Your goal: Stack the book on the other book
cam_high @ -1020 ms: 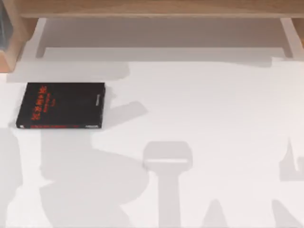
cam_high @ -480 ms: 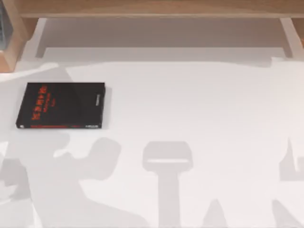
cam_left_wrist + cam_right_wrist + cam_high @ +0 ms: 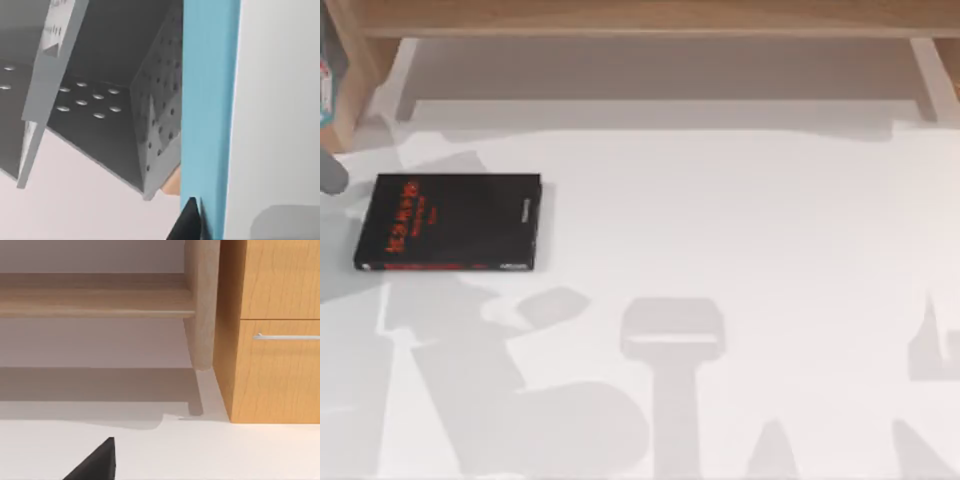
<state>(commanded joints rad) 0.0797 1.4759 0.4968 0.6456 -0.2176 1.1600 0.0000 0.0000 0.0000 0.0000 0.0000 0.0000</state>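
Note:
The other book point(image 3: 450, 222), black with red lettering, lies flat on the white table at the left. The book shows as a teal sliver with a red mark point(image 3: 324, 88) at the top view's far left edge, beyond the black one. In the left wrist view its teal cover point(image 3: 207, 100) runs as a band close to the camera. My left gripper point(image 3: 192, 222) is shut on it, with one black finger pressed against the teal. A black part of my right gripper point(image 3: 97, 462) hangs low over the table by the cabinet.
A wooden shelf point(image 3: 640, 18) runs along the back, with a wooden side panel point(image 3: 348, 90) at the left. A grey perforated rack point(image 3: 100, 100) stands beside the teal book. A wooden cabinet with a drawer handle point(image 3: 280, 337) stands beyond the right gripper.
The teal sliver with its red mark has come into the top view's left edge. A grey piece of the left arm now shows there. The arm's shadow has shifted. The black book has not moved.

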